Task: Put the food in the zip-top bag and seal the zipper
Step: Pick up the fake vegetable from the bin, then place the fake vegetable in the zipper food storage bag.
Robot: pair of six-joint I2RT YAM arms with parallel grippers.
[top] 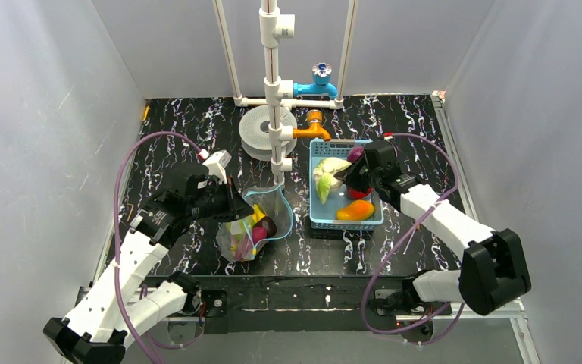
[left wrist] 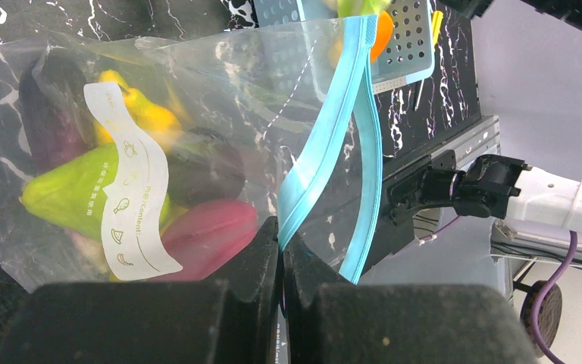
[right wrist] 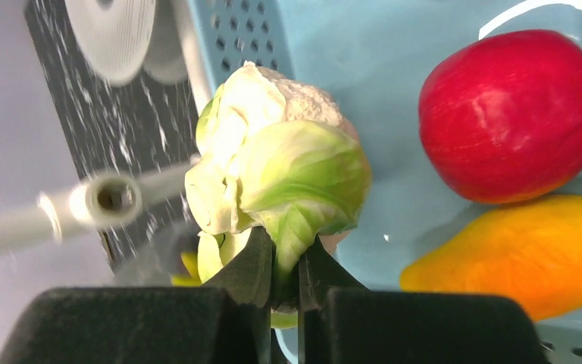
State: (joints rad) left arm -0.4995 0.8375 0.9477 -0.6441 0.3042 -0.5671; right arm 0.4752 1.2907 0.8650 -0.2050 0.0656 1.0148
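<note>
The clear zip-top bag (top: 244, 233) (left wrist: 220, 91) lies on the black table, left of centre, with its mouth held up. My left gripper (top: 236, 206) (left wrist: 282, 241) is shut on one side of the blue zipper (left wrist: 332, 140) (top: 279, 196); the other lip hangs apart from it. Inside the bag lie a purple eggplant (left wrist: 45, 114), yellow pieces (left wrist: 145, 115), a green piece (left wrist: 72, 189) and a maroon sweet potato (left wrist: 211, 231). Over the light-blue basket (top: 315, 221) (right wrist: 364, 45), my right gripper (top: 341, 180) (right wrist: 288, 254) is shut on a leaf of the pale cauliflower (top: 326, 174) (right wrist: 280, 163).
In the basket lie a red apple (right wrist: 511, 114) (top: 358, 194), an orange-yellow fruit (right wrist: 515, 254) (top: 356, 211) and a purple piece (top: 355, 154). A white pipe stand (top: 273, 91) rises just behind the bag, with a blue tap (top: 320, 80), an orange tap (top: 312, 125) and a white disc (top: 259, 135).
</note>
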